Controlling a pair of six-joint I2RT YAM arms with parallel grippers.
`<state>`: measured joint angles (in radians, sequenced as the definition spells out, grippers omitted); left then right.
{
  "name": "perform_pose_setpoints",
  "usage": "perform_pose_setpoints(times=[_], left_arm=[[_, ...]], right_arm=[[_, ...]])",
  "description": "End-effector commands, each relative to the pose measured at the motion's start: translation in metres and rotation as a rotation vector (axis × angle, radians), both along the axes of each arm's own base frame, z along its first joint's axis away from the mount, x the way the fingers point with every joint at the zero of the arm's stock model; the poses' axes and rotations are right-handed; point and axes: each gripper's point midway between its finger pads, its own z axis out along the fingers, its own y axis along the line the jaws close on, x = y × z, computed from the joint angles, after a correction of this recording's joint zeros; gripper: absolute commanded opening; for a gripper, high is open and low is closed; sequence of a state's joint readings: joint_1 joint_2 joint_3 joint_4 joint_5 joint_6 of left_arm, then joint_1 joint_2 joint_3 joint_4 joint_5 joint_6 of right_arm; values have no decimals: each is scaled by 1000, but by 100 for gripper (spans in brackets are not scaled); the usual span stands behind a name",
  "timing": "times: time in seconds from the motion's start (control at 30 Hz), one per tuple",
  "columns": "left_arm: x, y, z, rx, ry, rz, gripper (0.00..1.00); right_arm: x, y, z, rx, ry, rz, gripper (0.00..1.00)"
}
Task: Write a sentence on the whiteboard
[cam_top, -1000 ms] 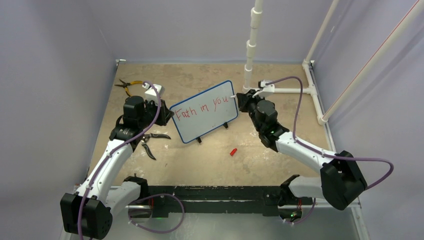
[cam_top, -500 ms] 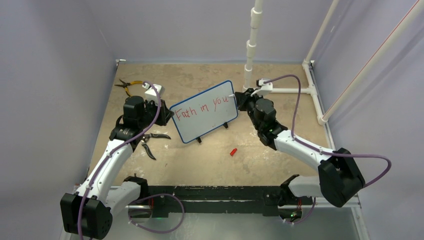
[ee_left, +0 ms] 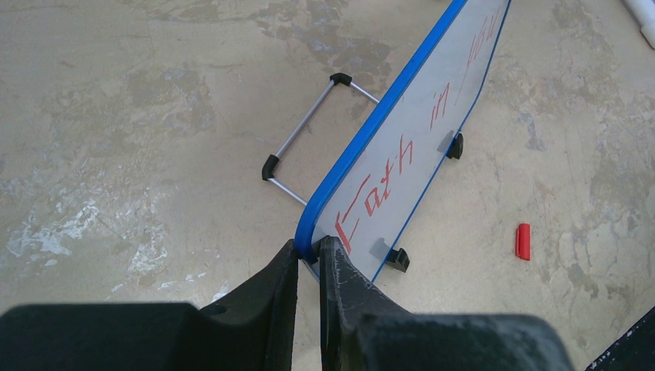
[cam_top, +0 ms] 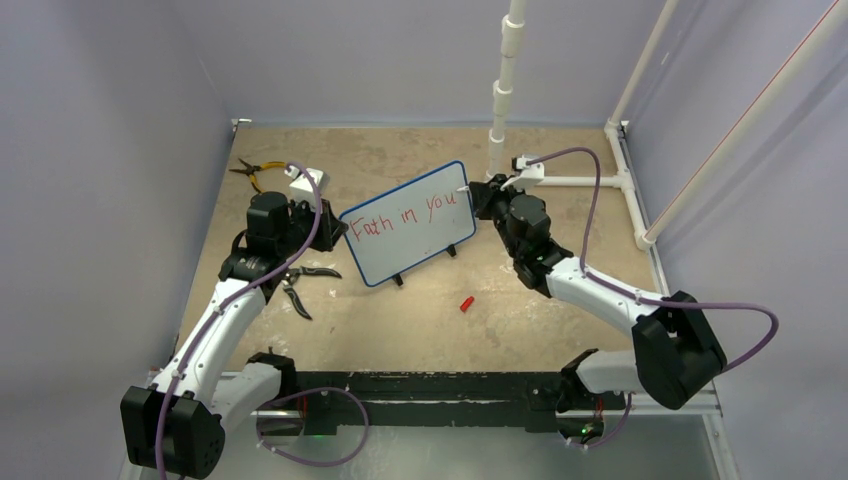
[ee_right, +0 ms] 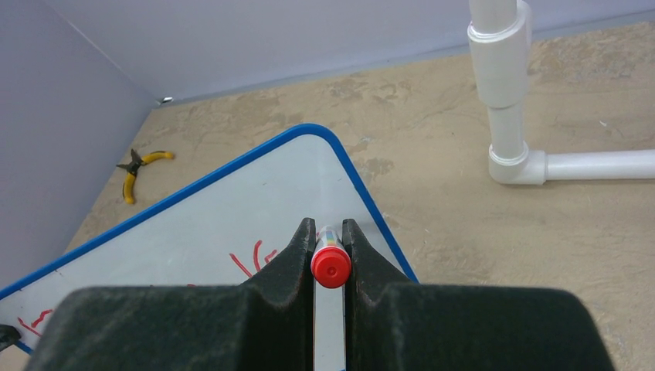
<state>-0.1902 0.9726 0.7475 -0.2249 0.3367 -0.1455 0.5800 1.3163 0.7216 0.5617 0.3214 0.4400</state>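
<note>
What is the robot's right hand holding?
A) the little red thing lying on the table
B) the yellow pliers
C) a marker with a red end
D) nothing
C: in the right wrist view, the right gripper has its fingers shut on a marker with a red end, aimed at the whiteboard.

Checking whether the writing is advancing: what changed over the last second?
The right gripper, shut on the marker, crept slightly left and away at the right edge of the whiteboard; the sentence gained no visible stroke. The left gripper stays clamped on a whiteboard corner; red cap unmoved.
</note>
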Motion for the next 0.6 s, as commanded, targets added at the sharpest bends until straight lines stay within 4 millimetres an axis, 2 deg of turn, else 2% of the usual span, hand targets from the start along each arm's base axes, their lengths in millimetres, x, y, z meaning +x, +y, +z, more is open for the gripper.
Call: perform_pose_setpoints(times=[0.0,0.57], left_arm=[[-1,-1,-3,5,-4,-17,0],[-1,-3,-2,-2,-6,-28,0]], right_arm=[[7,-1,34,39,-82,-10,0],[12,-2,31,51,-77,-4,0]])
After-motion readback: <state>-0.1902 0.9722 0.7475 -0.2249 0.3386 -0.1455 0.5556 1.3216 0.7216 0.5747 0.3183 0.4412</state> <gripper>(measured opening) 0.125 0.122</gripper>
